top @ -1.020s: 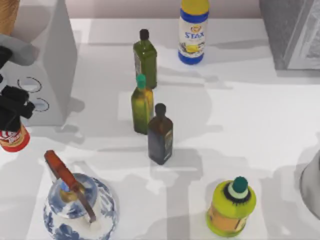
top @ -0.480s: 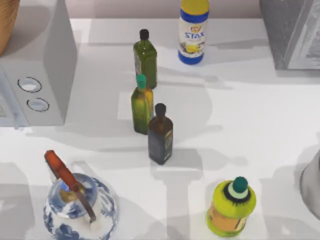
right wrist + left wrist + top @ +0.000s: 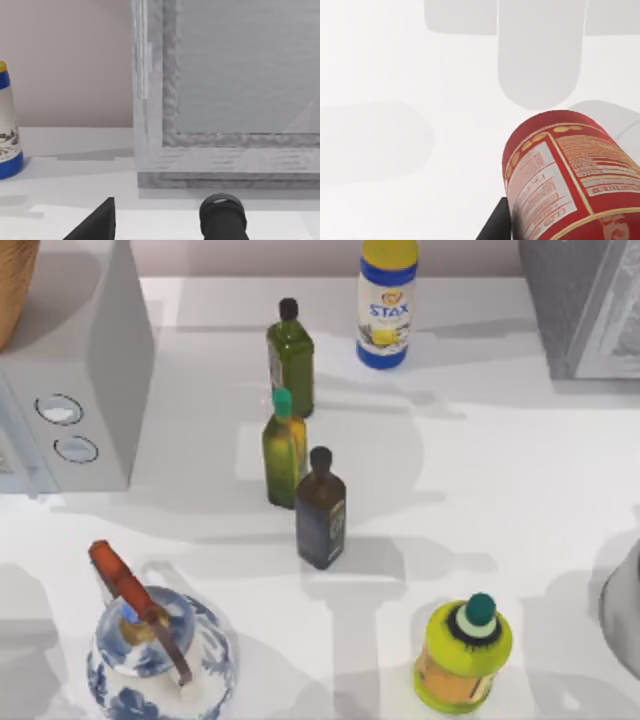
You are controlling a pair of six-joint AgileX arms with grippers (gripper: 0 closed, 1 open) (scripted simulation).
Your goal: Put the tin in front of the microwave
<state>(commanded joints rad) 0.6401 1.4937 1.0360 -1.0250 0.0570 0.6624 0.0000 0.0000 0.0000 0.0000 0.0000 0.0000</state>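
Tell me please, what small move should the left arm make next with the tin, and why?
Probably carry the tin toward the bare spot before the microwave dials, then lower it. The left wrist view has the tin close by the left gripper, with plain white table behind it, and that spot holds nothing. The right gripper sits parked by the grey box.

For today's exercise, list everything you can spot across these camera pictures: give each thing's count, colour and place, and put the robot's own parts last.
tin: one, red, close in the left wrist view
microwave: one, light grey, table's left
green bottles: two, mid-table
dark bottle: one, brown, beside them
canister: one, white, blue and yellow, at the back
jar: one, yellow-green, front right
kettle: one, blue-and-white, front left
box: one, speckled grey, back right
left gripper: beside the tin
right gripper: facing the box
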